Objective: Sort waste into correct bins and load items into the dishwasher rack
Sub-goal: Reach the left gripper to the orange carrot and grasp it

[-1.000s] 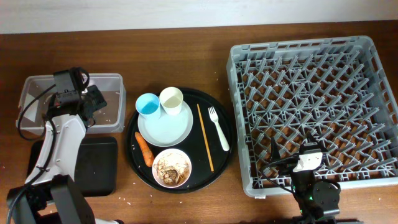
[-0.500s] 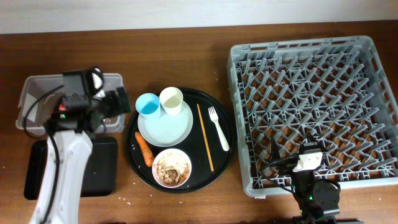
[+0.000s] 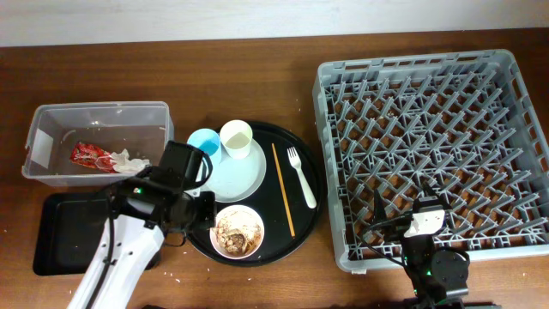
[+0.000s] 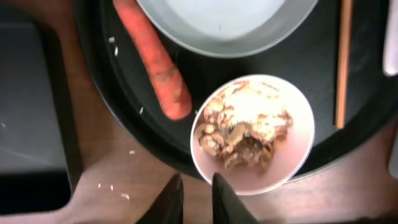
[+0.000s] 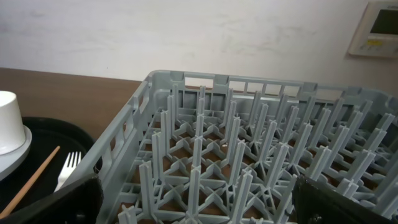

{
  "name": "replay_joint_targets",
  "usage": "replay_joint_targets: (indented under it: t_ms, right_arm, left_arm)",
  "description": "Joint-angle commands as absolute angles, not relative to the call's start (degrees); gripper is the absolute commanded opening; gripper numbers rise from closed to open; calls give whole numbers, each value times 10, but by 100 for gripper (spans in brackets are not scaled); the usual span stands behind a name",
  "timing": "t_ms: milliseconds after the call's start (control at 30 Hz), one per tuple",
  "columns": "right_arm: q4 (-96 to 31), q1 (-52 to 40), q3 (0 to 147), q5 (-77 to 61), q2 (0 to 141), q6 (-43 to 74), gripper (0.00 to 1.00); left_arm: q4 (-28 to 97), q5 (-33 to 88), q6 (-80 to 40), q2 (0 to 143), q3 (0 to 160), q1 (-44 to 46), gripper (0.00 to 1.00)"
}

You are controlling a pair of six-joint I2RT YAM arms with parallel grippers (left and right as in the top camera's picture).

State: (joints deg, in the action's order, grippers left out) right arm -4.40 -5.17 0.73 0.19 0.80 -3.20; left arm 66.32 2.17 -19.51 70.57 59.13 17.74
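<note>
**Wooden table with dishes, two bins and a grey rack**

Brown wooden table (image 3: pixel 257 51), with a pale wall along its far edge.

At the right, a large grey dishwasher rack (image 3: pixel 429 146) with rows of upright pegs.

In the middle, a round black tray (image 3: pixel 310 215) carrying:
- A pale round plate (image 3: pixel 240 176), with a cream cup (image 3: pixel 236 137) upright on its far edge.
- A light blue cup (image 3: pixel 202 142) on the plate's far left edge, partly hidden by the left arm.
- Right of the plate, a thin wooden chopstick (image 3: pixel 283 189) and a white plastic fork (image 3: pixel 301 178), side by side and apart.
- At the tray's front, a pink-white bowl (image 3: pixel 256 245) filled with brownish food scraps (image 3: pixel 233 230).
- A small orange carrot (image 4: pixel 152 59) left of plate and bowl, its tip just beside the bowl's rim. Hidden under the left arm from overhead.

At the left, a clear plastic tub (image 3: pixel 39 142) holding a red snack wrapper (image 3: pixel 86 154) and a crumpled white tissue (image 3: pixel 127 160), touching each other. In front of the tub, a shallow black rectangular tray (image 3: pixel 60 232).

Left gripper (image 4: pixel 196 199) over the round tray's left part, near the bowl. Fingers a narrow gap apart, gripping nothing.

Right gripper (image 5: pixel 199 208) at the rack's near edge, facing across the pegs. Fingers spread wide, gripping nothing.
</note>
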Motion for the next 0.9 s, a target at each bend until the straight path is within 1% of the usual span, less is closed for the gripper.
replay_joint_targets:
  t_ms: [0,100,133,200,233,267,300,333,367,400,433,467,533,600,667,800,833,867]
  right_arm:
    - [-46,-48,3,8,4,-30,99]
    - [-46,-48,3,8,4,-30,99]
    - [-46,-48,3,8,4,-30,99]
    - [-46,-48,3,8,4,-30,99]
    - [-46,-48,3,9,4,-30,99]
    - [-46,-48,3,9,4,-30,99]
    - [-46,-48,3,8,4,-30,99]
    - [-46,-48,3,8,4,-30,99]
    - [-46,-48,3,8,4,-30,99]
    - [-46,-48,3,9,4,-30,99]
    - [-46,-48,3,8,4,-30,99]
    - [-46,-48,3,8,4,-30,99]
    - [-46,-48,3,8,4,-30,99]
    - [-46,-48,3,8,4,-30,99]
    - [-46,-48,3,8,4,-30,99]
    - [-46,-48,3,8,4,-30,99]
    - [-46,-48,3,8,4,-30,99]
    - [-46,-48,3,8,4,-30,99]
  left_arm:
    - [606,-27,-272,701,521,180,11]
    - [531,-54,-315,701,473,180,13]
    - [498,-56,-315,701,459,180,21]
    - [450,-71,-317,708,446,180,28]
    - [437,-80,-329,715,446,179,28]
    - [434,-96,-346,726,446,180,31]
    - [429,-108,-350,743,446,178,36]
    - [420,-107,-378,767,446,174,47]
    - [408,-98,-380,788,446,174,58]
    - [402,-97,-380,805,446,173,76]
    - [396,-92,-380,818,446,173,84]
    - [393,-86,-380,824,446,171,84]
    - [392,-79,-380,830,446,163,81]
    - [395,-62,-379,830,446,163,73]
    - [395,-58,-376,830,446,160,60]
    - [397,-36,-375,828,447,141,43]
    - [397,-36,-372,828,447,130,39]
    - [399,-36,-366,828,447,119,38]
